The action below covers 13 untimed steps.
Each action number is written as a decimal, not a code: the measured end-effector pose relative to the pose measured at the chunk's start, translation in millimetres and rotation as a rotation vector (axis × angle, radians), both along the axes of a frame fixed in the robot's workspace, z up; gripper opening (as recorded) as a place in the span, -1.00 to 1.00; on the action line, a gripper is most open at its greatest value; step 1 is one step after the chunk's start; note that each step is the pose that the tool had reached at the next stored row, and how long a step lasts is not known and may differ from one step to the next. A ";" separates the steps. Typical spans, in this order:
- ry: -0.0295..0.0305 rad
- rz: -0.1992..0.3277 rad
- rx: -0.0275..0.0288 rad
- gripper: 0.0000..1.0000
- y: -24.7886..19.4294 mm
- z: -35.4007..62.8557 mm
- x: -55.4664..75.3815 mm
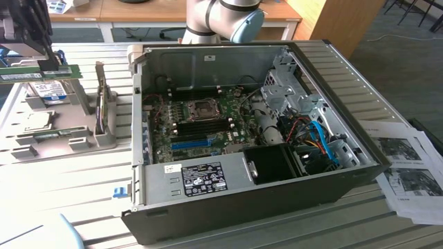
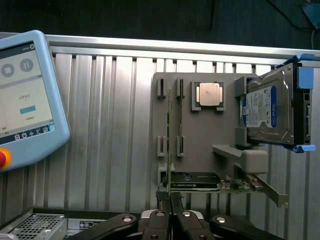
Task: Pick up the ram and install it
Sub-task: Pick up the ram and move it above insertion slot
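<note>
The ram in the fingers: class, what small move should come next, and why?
Probably carry the ram toward the exterior view's right, to the open case. The fingers are shut on it over the grey holder, while the motherboard it must go into lies inside that case.

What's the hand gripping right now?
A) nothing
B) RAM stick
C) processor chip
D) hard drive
B: the hand is shut on the thin green RAM stick, seen edge-on between its fingers, while the hard drive and the processor chip sit on the grey tray.
</note>
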<state>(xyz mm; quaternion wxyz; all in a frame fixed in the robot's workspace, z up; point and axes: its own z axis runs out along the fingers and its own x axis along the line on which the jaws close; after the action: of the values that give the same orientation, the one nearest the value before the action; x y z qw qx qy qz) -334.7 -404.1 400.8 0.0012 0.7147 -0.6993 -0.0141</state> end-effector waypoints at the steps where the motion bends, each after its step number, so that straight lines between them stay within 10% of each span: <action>1: 0.0000 0.000 0.0000 -0.78 0.0 0.0 0.6; 13: 0.0000 0.000 0.0000 -0.78 0.0 0.0 8.6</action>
<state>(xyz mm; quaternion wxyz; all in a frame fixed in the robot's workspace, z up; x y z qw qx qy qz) -326.2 -404.1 400.8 0.0012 0.7147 -0.6993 -0.0141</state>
